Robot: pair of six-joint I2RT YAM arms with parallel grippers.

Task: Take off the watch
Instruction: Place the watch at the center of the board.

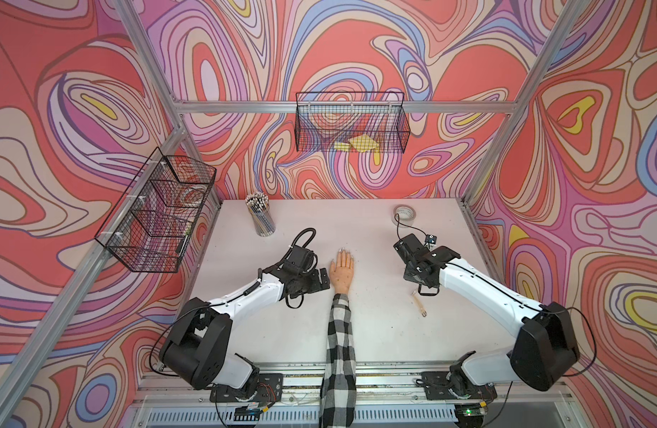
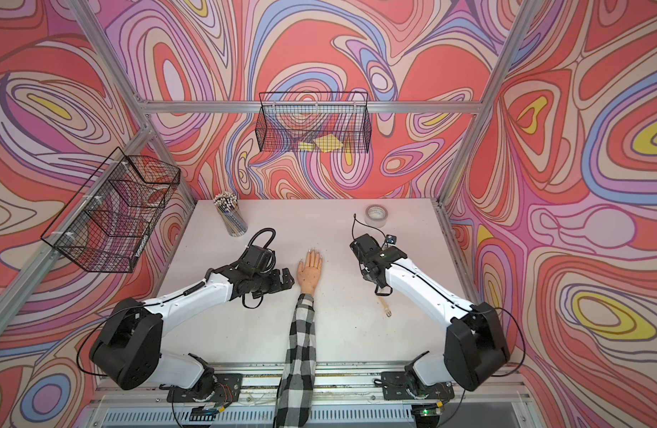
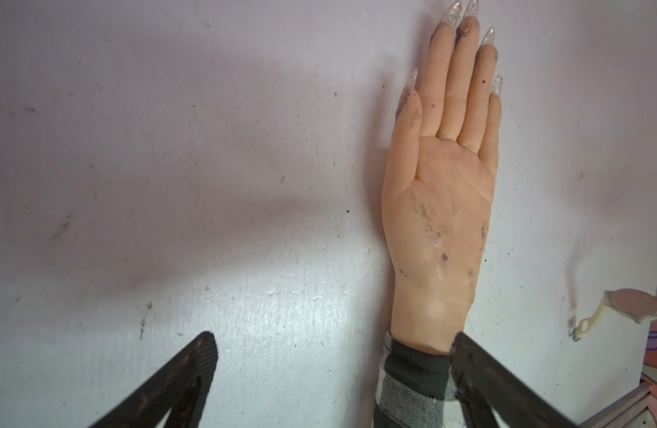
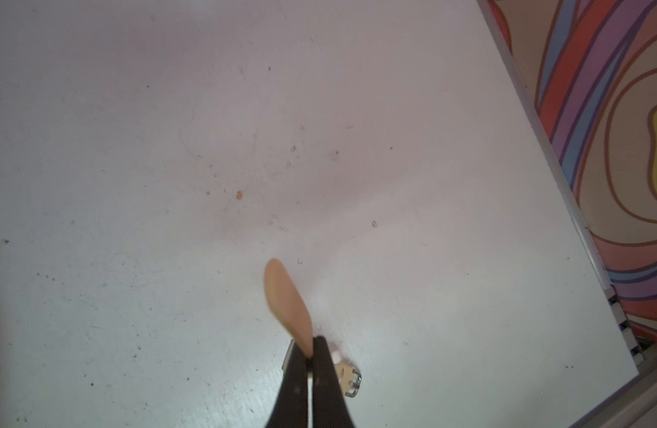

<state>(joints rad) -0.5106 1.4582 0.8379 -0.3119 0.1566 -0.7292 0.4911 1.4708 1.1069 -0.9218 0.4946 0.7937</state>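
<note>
Watch (image 1: 419, 304) is off the wrist, on the robot's right side of the table (image 1: 375, 333), well apart from the mannequin hand (image 1: 341, 268). Right gripper (image 4: 314, 344) is pressed together on the strap close to the case, likely to carry it clear. The pointed tail pokes past the jaws and the buckle half trails behind. Long axis in both top views runs far to near, slightly slanted. Buckle end points toward the robot's base and sits low at the table; touching or not, cannot tell. Hand lies palm up, fingers pointing away, wrist bare above the checked sleeve (image 1: 341, 333). Left gripper (image 3: 333, 337) is spread wide and holds nothing. One finger sits at the cuff, placed, I judge, to steady the arm.
</note>
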